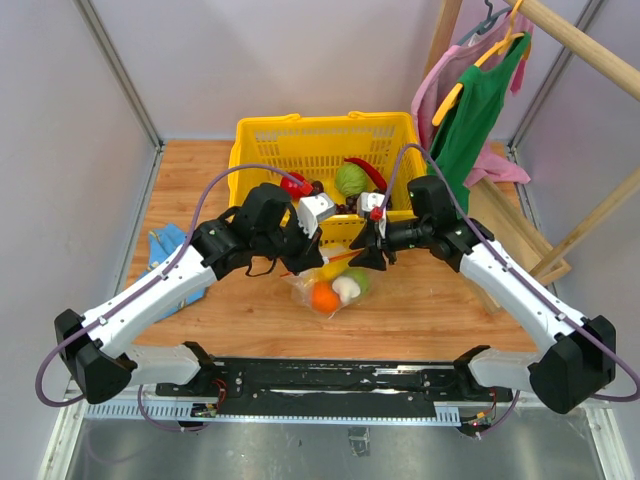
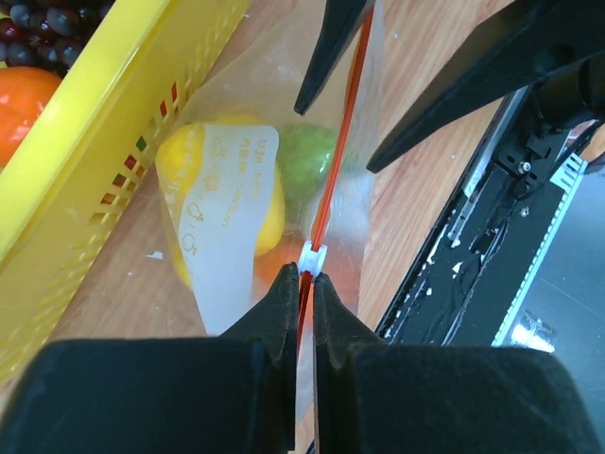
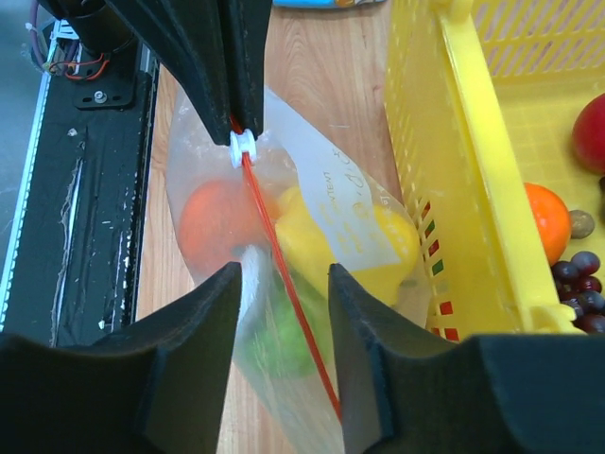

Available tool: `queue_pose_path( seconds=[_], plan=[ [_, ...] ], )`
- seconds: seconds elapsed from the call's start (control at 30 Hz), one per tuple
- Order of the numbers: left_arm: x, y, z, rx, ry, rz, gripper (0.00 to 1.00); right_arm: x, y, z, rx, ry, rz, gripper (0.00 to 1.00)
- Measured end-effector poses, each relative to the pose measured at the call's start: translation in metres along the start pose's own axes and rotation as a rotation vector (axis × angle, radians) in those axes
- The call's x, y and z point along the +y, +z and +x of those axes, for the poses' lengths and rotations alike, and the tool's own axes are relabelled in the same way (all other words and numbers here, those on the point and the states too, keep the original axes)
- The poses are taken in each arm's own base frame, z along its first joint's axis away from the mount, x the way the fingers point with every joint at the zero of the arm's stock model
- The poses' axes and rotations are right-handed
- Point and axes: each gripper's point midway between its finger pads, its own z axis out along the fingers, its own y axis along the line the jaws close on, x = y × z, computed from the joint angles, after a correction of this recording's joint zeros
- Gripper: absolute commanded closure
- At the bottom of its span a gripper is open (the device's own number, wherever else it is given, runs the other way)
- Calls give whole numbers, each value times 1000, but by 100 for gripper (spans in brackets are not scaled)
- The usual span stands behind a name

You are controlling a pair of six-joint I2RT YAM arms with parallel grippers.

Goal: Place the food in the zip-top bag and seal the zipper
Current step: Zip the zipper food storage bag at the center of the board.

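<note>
Plastic, soft and slippery, the zip-top bag [image 1: 345, 290] sagged at centre frame under its food [image 1: 324, 297]; its stiffer zipper [image 2: 336, 161] looked the surest hold. Left gripper [image 2: 304, 293] pinched that strip; right gripper [image 3: 284, 293] straddled it, spread.

A yellow basket [image 1: 300, 145] is sitting at the far side of the wooden table [image 1: 420, 310], holding a green leafy vegetable [image 1: 352, 180], a red pepper [image 1: 360, 168], an orange [image 3: 548, 222] and dark grapes [image 3: 581, 284]. A blue cloth [image 1: 165, 250] is lying at the left. A green garment [image 1: 480, 100] and a pink garment [image 1: 427, 100] are hanging at the far right.
</note>
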Motion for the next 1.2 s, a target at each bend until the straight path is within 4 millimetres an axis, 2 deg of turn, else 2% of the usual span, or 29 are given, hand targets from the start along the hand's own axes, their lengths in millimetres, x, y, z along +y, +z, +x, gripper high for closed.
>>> queue_pose_path(
  seconds=[0.1, 0.2, 0.23, 0.57, 0.7, 0.83, 1.0, 1.03, 1.1, 1.2],
  plan=[
    [-1, 0, 0, 0, 0, 6, 100, 0, 2, 4, 16, -4, -3, 75],
    [-1, 0, 0, 0, 0, 8, 100, -1, 2, 8, 28, -5, 0, 95],
    [-1, 0, 0, 0, 0, 8, 100, -1, 2, 8, 33, -3, 3, 99],
    [3, -1, -4, -19, -10, -23, 100, -2, -11, 12, 97, -7, 94, 99],
    [6, -5, -7, -33, -13, -48, 100, -7, -22, 14, 145, 2, 161, 99],
    [12, -12, 0, -14, -21, -94, 100, -14, -39, 28, 226, 45, 259, 99],
    [16, -14, 9, 18, -32, -123, 99, -21, -59, 35, 267, 87, 358, 99],
    [17, -14, 10, 22, -34, -127, 95, -20, -60, 34, 264, 88, 364, 99],
    [18, -14, 11, 25, -35, -131, 81, -18, -61, 32, 259, 87, 363, 99],
    [18, -13, 10, 19, -33, -131, 68, -13, -60, 29, 240, 85, 338, 99]
  ],
)
